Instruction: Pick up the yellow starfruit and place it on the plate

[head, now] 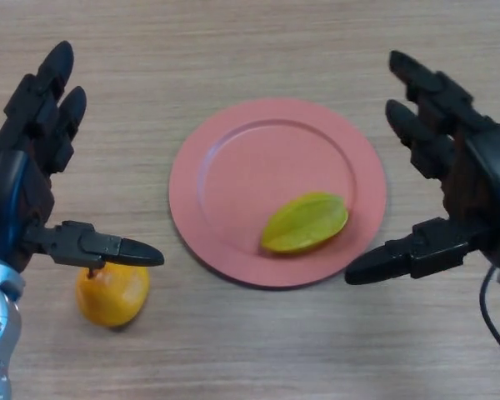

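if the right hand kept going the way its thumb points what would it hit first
Probably the pink plate: the right hand has its thumb aimed at the rim, with the yellow starfruit just beyond. Its height above the table is unclear.

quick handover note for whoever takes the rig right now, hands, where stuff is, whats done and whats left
Left hand: open, holds nothing, at the table's left, thumb above the orange round fruit.
Right hand: open, holds nothing, just right of the plate.
The yellow-green starfruit lies on the round pink plate, in its lower right part, free of both hands.
The orange fruit sits on the wooden table, lower left of the plate, off it.
Done: starfruit is on the plate.
Left: seemingly nothing but drawing the hands back.
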`<state>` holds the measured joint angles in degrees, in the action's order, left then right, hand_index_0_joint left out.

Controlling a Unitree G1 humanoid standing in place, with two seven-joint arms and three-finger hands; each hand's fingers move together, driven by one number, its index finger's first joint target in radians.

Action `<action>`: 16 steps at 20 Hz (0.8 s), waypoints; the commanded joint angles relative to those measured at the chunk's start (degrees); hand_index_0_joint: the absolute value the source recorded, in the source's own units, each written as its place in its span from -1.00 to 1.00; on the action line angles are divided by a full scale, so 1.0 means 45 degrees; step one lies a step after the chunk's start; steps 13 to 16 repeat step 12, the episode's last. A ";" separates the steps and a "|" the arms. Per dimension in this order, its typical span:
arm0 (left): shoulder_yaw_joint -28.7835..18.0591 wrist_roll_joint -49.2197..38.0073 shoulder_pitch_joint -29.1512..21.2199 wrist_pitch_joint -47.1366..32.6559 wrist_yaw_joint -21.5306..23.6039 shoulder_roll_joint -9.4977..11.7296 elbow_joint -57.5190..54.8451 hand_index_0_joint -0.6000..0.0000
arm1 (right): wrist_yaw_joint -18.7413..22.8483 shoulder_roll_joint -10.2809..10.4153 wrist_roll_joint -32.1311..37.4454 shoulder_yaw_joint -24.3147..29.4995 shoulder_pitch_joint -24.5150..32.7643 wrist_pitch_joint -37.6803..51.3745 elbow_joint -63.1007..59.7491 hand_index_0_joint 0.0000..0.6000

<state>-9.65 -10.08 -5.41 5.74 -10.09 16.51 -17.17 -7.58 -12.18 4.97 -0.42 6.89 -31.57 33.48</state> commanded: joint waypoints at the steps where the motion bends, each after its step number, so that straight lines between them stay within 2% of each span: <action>1: -0.0180 -0.0126 -0.0505 -0.1562 0.0055 0.0298 -0.0535 1.00 | 0.0809 -0.0220 0.0713 0.0807 -0.0045 0.3009 0.0556 -1.00; 4: -0.0109 -0.0066 -0.0512 -0.1512 -0.0110 0.0265 -0.0620 1.00 | 0.1040 -0.0256 0.0496 0.0698 -0.0253 0.3463 0.0573 -1.00; 7: -0.0401 0.0008 -0.0521 -0.1487 -0.0363 0.0432 -0.0731 1.00 | 0.0502 -0.0316 -0.0161 0.0691 -0.0489 0.3508 0.0899 -1.00; 16: -0.0377 0.0239 -0.0501 -0.1318 -0.0371 0.0461 -0.0913 1.00 | 0.0526 -0.0294 -0.0201 0.0776 -0.0574 0.3447 0.1125 -1.00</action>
